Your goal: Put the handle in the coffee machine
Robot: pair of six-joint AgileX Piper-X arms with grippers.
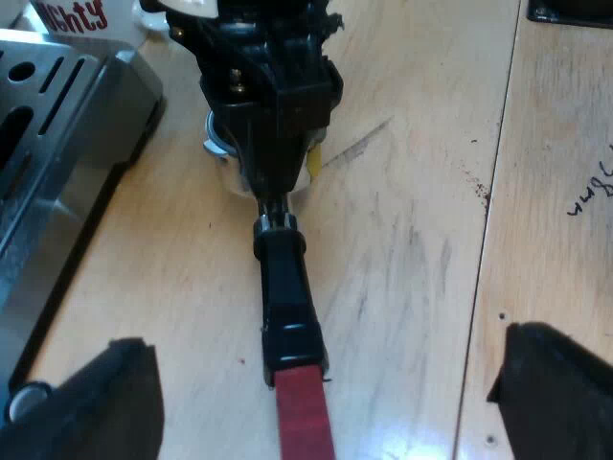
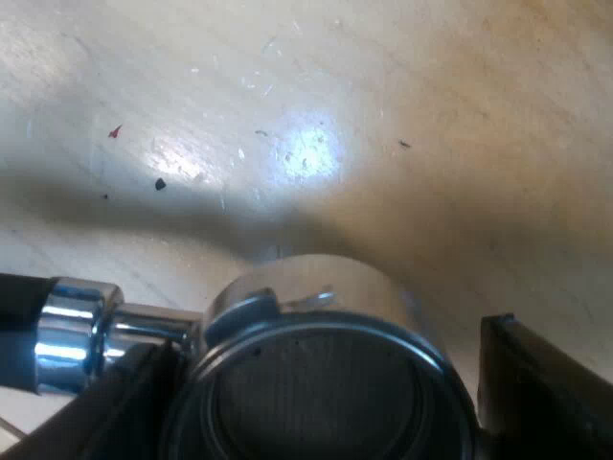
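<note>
The metal holder (image 1: 285, 287) lies on the wooden table with its dark handle ending in a red tip (image 1: 305, 412). My left gripper (image 1: 316, 402) is open, its fingers (image 1: 96, 402) wide apart on either side of the red tip without touching it. My right gripper (image 1: 273, 86) sits over the holder's far end, covering the metal basket (image 1: 222, 158). In the right wrist view, the round steel basket (image 2: 316, 316) is between my right gripper's (image 2: 326, 402) fingers (image 2: 546, 383), which close against its sides just above the table.
The espresso machine's slotted metal drip tray (image 1: 57, 125) stands close beside the holder's basket end. A white packet with red lettering (image 1: 86, 14) lies beyond it. A dark object (image 1: 570, 11) is at the table's far edge. The bare wooden table (image 1: 412, 249) spreads around the handle.
</note>
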